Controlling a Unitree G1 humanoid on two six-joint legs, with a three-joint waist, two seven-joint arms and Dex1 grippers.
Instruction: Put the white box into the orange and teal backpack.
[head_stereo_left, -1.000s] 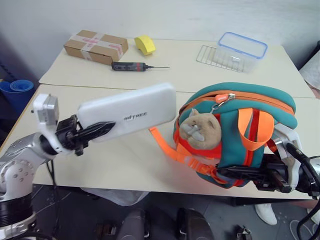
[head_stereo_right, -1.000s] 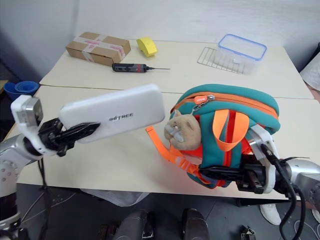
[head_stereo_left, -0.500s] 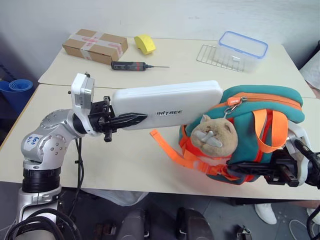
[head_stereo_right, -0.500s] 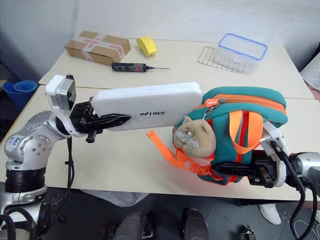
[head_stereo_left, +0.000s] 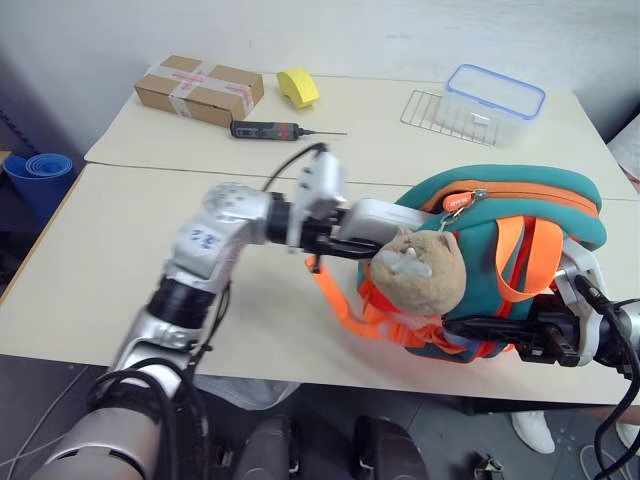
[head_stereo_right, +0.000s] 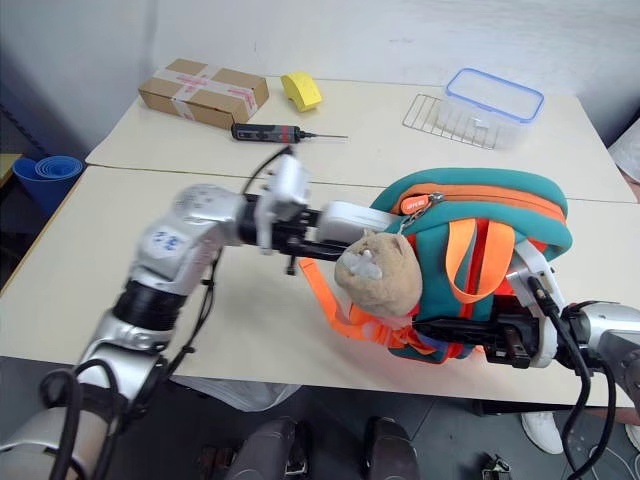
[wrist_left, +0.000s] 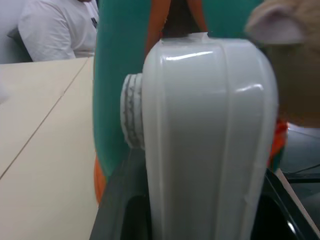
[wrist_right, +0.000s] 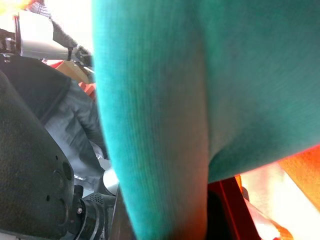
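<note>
The orange and teal backpack (head_stereo_left: 520, 215) stands at the table's front right, with a tan plush animal (head_stereo_left: 420, 272) hanging on its front. My right gripper (head_stereo_left: 492, 328) is shut on the backpack's lower edge. The white box (head_stereo_left: 385, 217) lies level in my left gripper (head_stereo_left: 345, 245), which is shut on its near end. The box's far end is hidden behind the plush, inside the backpack's side. In the left wrist view the white box (wrist_left: 210, 140) runs straight into the teal and orange fabric (wrist_left: 117, 75). Teal fabric (wrist_right: 165, 100) of the backpack lies close in the right wrist view.
At the back of the far table (head_stereo_left: 380, 150) sit a taped cardboard box (head_stereo_left: 200, 88), a yellow object (head_stereo_left: 298, 87), a dark screwdriver (head_stereo_left: 270, 130), a wire rack (head_stereo_left: 440, 112) and a clear blue-rimmed container (head_stereo_left: 497, 92). Blue rolls (head_stereo_left: 35, 170) stand off the left edge. A person in white (wrist_left: 55, 30) sits beyond.
My left arm has swung to the right with the white box, and most of the box has slid out of sight into the backpack. The right gripper has kept its hold.
</note>
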